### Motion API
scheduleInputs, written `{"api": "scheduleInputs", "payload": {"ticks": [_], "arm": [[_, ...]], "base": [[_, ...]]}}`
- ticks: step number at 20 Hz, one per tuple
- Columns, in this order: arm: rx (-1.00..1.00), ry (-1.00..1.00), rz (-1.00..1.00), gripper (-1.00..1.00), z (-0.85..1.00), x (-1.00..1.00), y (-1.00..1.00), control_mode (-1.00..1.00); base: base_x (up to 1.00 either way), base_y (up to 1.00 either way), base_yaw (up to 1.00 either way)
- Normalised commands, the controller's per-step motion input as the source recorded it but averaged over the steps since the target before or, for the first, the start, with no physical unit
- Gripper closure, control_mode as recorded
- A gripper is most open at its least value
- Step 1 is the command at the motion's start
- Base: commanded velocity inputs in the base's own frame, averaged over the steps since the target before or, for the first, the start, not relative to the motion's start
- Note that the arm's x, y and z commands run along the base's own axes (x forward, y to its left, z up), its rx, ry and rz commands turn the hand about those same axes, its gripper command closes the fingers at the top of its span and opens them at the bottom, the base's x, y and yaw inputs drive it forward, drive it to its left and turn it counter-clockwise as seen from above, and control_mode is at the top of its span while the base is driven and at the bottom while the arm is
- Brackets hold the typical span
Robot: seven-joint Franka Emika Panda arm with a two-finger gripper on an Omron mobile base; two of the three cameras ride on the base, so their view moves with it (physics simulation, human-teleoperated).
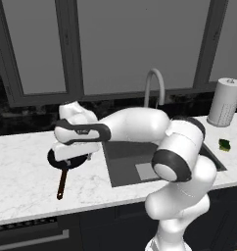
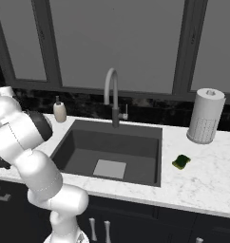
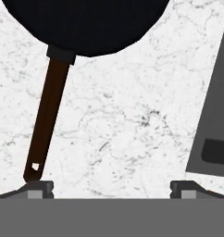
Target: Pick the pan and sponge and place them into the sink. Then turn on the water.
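A white arm reaches across a marble worktop [image 1: 22,166] to hang above the pan [image 1: 66,159], which lies left of the sink [image 1: 130,166] with its red-brown handle [image 1: 62,184] running toward six o'clock in the left base view. From that side the hand covers most of the black disc.

The hand view looks straight down: the pan [image 3: 86,25] sits at twelve o'clock, its handle [image 3: 45,122] slanting toward seven o'clock and ending just above the left of the two fingers [image 3: 37,189]. The gripper [image 3: 111,190] has its fingers spread wide apart over bare marble, holding nothing, and a corner of the sink [image 3: 218,129] enters at three o'clock.

The right base view takes in the whole basin [image 2: 74,137], with its pale grey square patch [image 2: 110,168] on the floor and the curved tap [image 2: 112,95] at twelve o'clock behind it. The sponge [image 2: 182,162] rests on the worktop at three o'clock of the sink, near a white paper-towel roll [image 2: 206,116]; a soap bottle [image 2: 60,111] stands at ten o'clock. The left base view shows the sponge [image 1: 224,144] as a small green lump beside the roll [image 1: 225,103].
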Motion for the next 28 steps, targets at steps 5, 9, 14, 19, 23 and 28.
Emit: {"api": "scheduleInputs", "payload": {"ticks": [5, 9, 14, 19, 23, 28], "arm": [[0.07, -0.01, 0.0, -1.0, -0.26, 0.15, 0.36, -1.0], [0.01, 0.0, 0.0, -1.0, -0.35, 0.23, 0.38, -1.0], [0.0, 0.0, 0.0, -1.0, -0.33, 0.16, 0.36, -1.0], [0.0, 0.0, 0.0, -1.0, -0.22, 0.12, 0.18, -1.0], [0.0, 0.0, 0.0, -1.0, -0.25, 0.12, 0.03, -1.0], [0.0, 0.0, 0.0, -1.0, -0.3, 0.08, 0.0, -1.0]], "base": [[0.0, 0.0, 0.0], [0.0, 0.0, 0.0], [0.0, 0.0, 0.0], [0.0, 0.0, 0.0], [0.0, 0.0, 0.0], [0.0, 0.0, 0.0]]}}
